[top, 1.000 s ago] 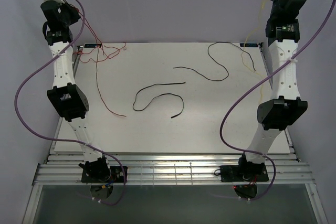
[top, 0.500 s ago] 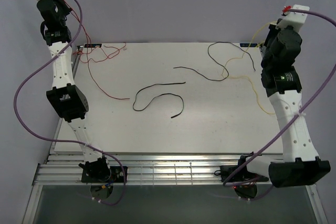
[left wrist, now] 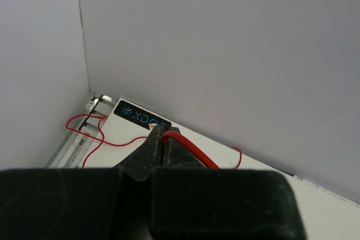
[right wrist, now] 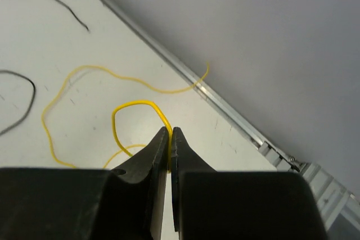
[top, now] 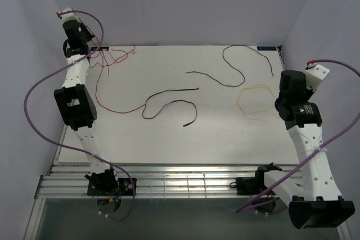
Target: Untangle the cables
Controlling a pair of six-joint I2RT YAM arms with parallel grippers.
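Observation:
My left gripper (top: 90,52) hovers over the table's far left corner, shut on the red cable (top: 97,93). In the left wrist view that red cable (left wrist: 194,151) comes out between the closed fingertips of the left gripper (left wrist: 162,134), and more of it lies in loops by the corner. My right gripper (top: 280,100) hovers at the right edge, shut on the yellow cable (top: 254,99), which lies as a loop on the table. The right wrist view shows the yellow cable (right wrist: 134,104) pinched at the tips of the right gripper (right wrist: 170,134). A black cable lies curved mid-table.
Another black cable (top: 235,52) curves along the far right, also seen as the black cable (right wrist: 27,93) in the right wrist view. Purple hoses (top: 34,88) loop off both arms. Walls close in on three sides of the white table (top: 169,144). A slatted rail (top: 185,184) runs along the near edge.
The right arm has swung down and toward the near right, laying the yellow cable onto the table as a loop. The left arm has lowered toward the far left corner, shifting the red cable's end slightly right.

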